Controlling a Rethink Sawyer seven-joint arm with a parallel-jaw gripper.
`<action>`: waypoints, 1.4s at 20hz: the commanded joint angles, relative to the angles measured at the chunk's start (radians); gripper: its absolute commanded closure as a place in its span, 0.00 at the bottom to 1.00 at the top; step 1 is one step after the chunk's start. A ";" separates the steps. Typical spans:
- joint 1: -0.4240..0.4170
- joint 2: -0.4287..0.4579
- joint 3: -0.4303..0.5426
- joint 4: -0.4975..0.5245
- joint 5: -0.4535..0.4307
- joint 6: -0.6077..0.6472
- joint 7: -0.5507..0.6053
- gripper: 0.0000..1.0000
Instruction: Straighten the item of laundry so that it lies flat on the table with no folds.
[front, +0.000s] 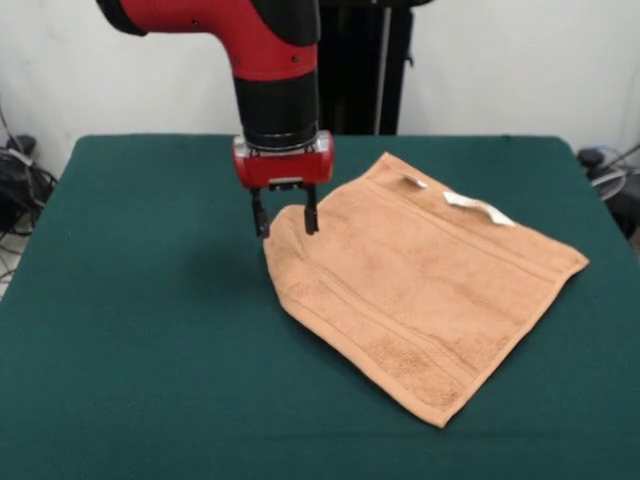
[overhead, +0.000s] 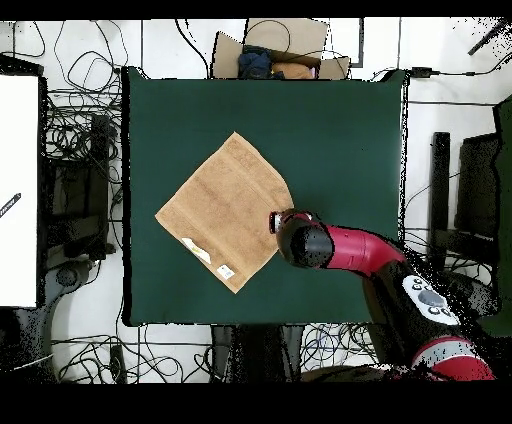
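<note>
The peach-orange towel (front: 420, 270) lies spread as a diamond on the dark green table (front: 130, 330), right of centre, with border bands showing. A white label (front: 478, 207) and a smaller white tag (front: 415, 182) sit at its far edge. My gripper (front: 285, 222) points down at the towel's left corner. Its fingers (front: 260, 222) stand apart on either side of that corner, which rises slightly between them. In the overhead view the towel (overhead: 225, 210) lies left of centre on the table (overhead: 340, 130), and the gripper (overhead: 276, 222) is over its right corner.
The arm's black pedestal (front: 365, 60) stands behind the table. A cardboard box (overhead: 272, 45) sits past the far edge in the overhead view, a white board (overhead: 20, 190) at the left, and cables (overhead: 80, 150) lie round the table.
</note>
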 joint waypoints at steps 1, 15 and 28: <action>0.026 0.026 0.011 -0.009 -0.063 -0.024 0.065 0.00; 0.057 0.140 -0.031 -0.022 -0.065 -0.125 0.104 0.00; 0.107 0.067 -0.097 -0.007 -0.070 -0.257 0.141 0.00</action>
